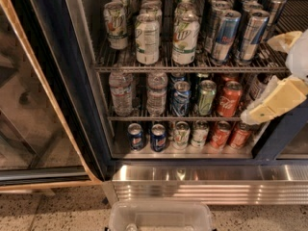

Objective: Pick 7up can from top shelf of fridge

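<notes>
The fridge (53, 71) stands open, with a dark frame. Its top shelf (187, 67) is a wire rack. Several 7up cans stand on it in rows at the left; the front ones are at the left (115, 25), the middle (147, 37) and the right (185, 40). My gripper (260, 80) is at the right edge, in front of the fridge, to the right of the 7up cans and apart from them. Its cream fingers (276, 100) are spread open and hold nothing.
Slim blue-and-silver cans (226, 35) fill the right of the top shelf, between the gripper and the 7up cans. Water bottles (120, 90) and mixed cans (228, 99) stand on the lower shelves. The glass door (29, 105) is open at left. A clear plastic bin (161, 218) sits below the ribbed steel panel (207, 182).
</notes>
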Motion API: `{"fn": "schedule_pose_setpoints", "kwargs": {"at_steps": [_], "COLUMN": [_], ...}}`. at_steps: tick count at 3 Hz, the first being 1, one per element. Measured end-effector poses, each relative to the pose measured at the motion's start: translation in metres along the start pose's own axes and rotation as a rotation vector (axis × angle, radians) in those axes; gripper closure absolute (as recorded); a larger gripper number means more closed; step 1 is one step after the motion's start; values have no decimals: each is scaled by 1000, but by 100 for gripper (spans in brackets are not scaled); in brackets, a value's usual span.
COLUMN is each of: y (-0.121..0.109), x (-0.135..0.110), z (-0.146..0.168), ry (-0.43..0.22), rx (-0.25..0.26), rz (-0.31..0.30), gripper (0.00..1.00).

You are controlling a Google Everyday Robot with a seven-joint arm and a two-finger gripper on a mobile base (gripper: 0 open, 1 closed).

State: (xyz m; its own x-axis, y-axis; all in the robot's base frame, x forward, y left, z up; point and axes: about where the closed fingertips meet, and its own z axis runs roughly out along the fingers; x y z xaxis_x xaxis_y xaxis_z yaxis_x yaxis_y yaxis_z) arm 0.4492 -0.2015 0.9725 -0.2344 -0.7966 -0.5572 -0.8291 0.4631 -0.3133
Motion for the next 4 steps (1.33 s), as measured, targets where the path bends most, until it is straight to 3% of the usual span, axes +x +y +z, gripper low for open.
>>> {"fn": "schedule_pose_setpoints", "kwargs": {"at_steps": [1,2,4], "y": [-13,-13,-16], "x": [-17,-18,-46], "z": [-8,-8,30], "ry": [-103,-103,-229], "rx": [62,61,56], "rz": [49,48,42], "gripper": [0,0,20]}}
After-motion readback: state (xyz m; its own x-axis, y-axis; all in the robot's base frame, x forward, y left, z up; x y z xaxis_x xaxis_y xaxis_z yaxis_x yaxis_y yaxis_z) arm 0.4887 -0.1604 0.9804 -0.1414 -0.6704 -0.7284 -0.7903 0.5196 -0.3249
